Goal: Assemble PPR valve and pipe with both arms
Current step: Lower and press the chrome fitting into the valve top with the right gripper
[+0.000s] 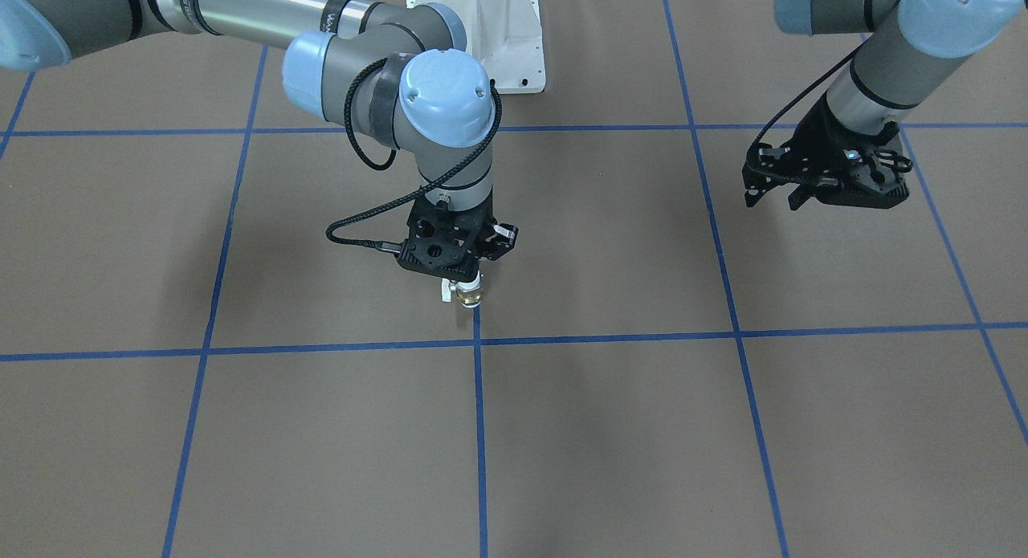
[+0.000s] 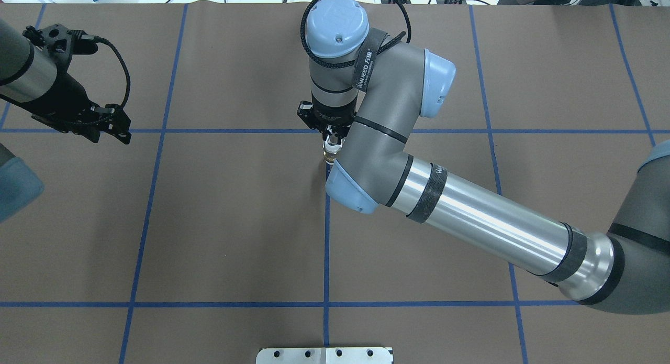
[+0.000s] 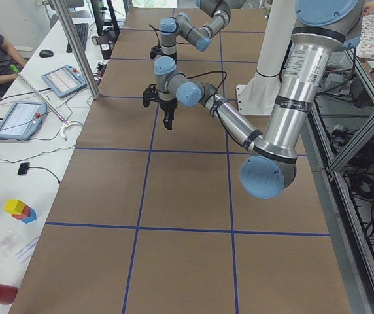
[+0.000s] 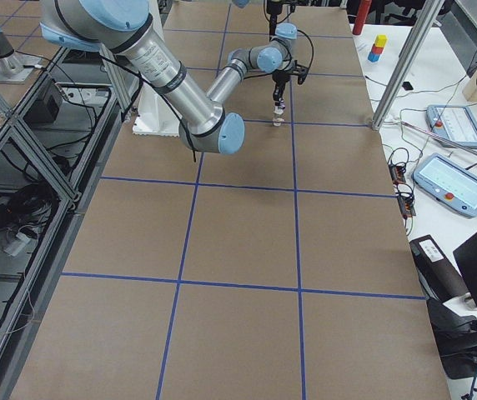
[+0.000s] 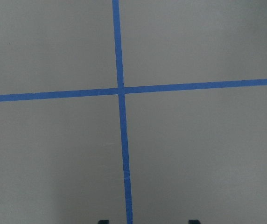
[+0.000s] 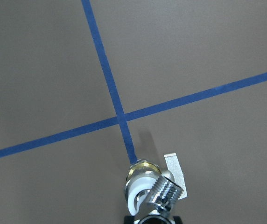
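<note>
You had the left claw point(image 1: 773, 198) spread and empty, well left of the tape cross point(image 6: 120, 116). The right claw point(image 1: 463, 277) pinched the pipe point(image 6: 167, 190), apparently already joined to the PPR valve point(image 6: 140, 167), close over that cross; little seemed left but letting go

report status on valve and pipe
Left gripper open, empty, aside. Right gripper shut on pipe, PPR valve standing on table below, by tape cross. Nothing seen in the way.

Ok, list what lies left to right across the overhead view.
left gripper, open → PPR valve, standing on the table under the right gripper → right arm's silver forearm
</note>
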You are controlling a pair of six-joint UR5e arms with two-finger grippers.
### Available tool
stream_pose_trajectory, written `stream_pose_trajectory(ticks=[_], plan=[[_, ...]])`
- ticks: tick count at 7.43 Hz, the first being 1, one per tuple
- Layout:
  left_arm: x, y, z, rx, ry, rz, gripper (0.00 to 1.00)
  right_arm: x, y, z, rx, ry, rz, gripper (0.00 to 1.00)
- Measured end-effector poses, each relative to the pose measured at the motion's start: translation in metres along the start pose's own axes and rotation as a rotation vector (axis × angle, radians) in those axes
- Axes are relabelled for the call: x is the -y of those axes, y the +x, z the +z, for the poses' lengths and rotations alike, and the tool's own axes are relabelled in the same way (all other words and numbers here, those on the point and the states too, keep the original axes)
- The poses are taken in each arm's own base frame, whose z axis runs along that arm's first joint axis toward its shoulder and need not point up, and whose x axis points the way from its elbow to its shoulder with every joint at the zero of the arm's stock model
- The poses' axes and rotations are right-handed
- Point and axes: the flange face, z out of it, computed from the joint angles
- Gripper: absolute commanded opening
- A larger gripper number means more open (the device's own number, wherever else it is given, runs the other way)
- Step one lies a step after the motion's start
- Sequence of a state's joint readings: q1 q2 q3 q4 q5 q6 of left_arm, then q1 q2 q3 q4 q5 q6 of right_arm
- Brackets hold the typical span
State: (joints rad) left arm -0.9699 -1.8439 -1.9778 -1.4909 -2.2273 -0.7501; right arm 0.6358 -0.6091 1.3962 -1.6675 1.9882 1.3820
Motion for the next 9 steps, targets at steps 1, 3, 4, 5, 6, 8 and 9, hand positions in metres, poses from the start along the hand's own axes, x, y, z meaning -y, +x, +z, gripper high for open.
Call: stream_pose_trajectory(ticks=[1,3,4,5,6,8,9], plan=[[-0.0003,0.0002,-0.001,0.0,0.001,0.0,0.65,0.0001,-0.0004,0.0007,-0.001,0.0,0.0,0.0],[-0.001,0.0003,-0.0014,0.0,0.001,0.0,0.65,0.0011,-0.0007,0.0032,-0.005,-0.001,0.0,0.0],[-0.0012,0.0005,-0.0014,-0.001,0.0,0.001,0.65,0.0009,-0.0012,0.0048,-0.005,-0.001,-0.001,0.0],[-0.0013,0.0007,-0.0015,-0.001,0.0,0.001,0.65,0.001,-0.0014,0.0065,-0.006,-0.001,-0.002,0.0],[-0.0013,0.0008,-0.0015,-0.001,0.0,0.0,0.65,0.0008,-0.0016,0.008,-0.008,-0.002,-0.003,0.0],[-0.0013,0.0006,-0.0014,-0.001,0.0,0.001,0.65,0.0002,-0.0015,0.0088,-0.009,-0.003,-0.007,0.14],[-0.0013,0.0007,-0.0015,-0.001,0.0,0.001,0.65,0.0002,-0.0015,0.0092,-0.007,-0.003,-0.008,0.33]])
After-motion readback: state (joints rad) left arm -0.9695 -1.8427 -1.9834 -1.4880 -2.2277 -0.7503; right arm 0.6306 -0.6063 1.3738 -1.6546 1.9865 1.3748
